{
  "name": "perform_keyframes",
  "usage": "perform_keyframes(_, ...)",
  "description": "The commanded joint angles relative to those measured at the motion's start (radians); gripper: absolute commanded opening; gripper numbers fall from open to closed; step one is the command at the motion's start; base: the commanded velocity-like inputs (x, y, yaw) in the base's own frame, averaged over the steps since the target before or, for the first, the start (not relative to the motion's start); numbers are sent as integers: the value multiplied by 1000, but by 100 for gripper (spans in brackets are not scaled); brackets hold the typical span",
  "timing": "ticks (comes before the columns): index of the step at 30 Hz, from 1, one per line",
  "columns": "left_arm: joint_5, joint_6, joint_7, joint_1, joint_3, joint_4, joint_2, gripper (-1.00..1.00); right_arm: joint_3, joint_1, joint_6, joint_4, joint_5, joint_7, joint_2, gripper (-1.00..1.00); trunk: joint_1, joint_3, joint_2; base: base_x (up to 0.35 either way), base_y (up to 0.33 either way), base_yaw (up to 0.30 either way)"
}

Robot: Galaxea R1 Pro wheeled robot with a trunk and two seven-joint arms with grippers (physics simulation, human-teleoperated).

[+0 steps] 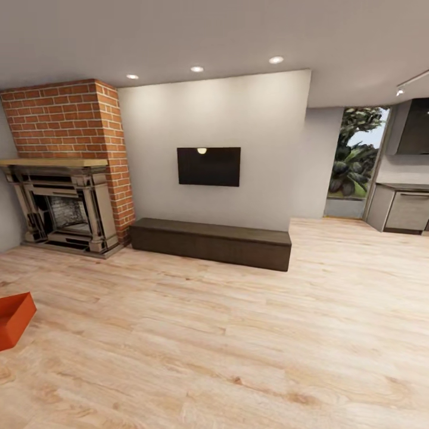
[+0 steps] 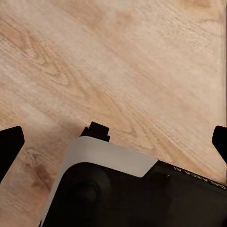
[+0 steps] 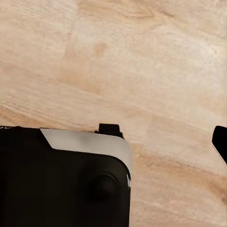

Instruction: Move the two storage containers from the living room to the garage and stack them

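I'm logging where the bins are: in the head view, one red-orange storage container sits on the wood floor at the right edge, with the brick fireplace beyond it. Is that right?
Not quite. The head view shows the storage container at the left edge, not the right. The rest holds: it sits on the wood floor, with the brick fireplace beyond it.

Lettering on robot base [image 2: 142, 194]: white capitals along the dark edge of the black-and-white housing, cut off by the frame and seen upside down; seems to read "GALAXEA AI", only partly legible.
Position of lettering: on the housing's dark rim, just beyond its white panel [image 2: 113, 158], over the wood-plank floor [image 2: 118, 61].
Wall-mounted screen [image 1: 208, 166]: dark, no readable text.
Other surfaces: no labels, numbers or signs legible.
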Motion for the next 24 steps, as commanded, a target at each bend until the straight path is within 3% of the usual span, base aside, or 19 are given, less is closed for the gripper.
perform_keyframes(1, 1, -3, 2, -1, 8, 0, 0, 100, 8, -1, -5, 3, -10, -1, 0, 100, 1, -1, -1, 322, 0, 0)
perform_keyframes(24, 1, -3, 2, -1, 8, 0, -2, 100, 4, -1, -5, 3, -16, 6, -4, 100, 1, -1, -1, 322, 0, 12)
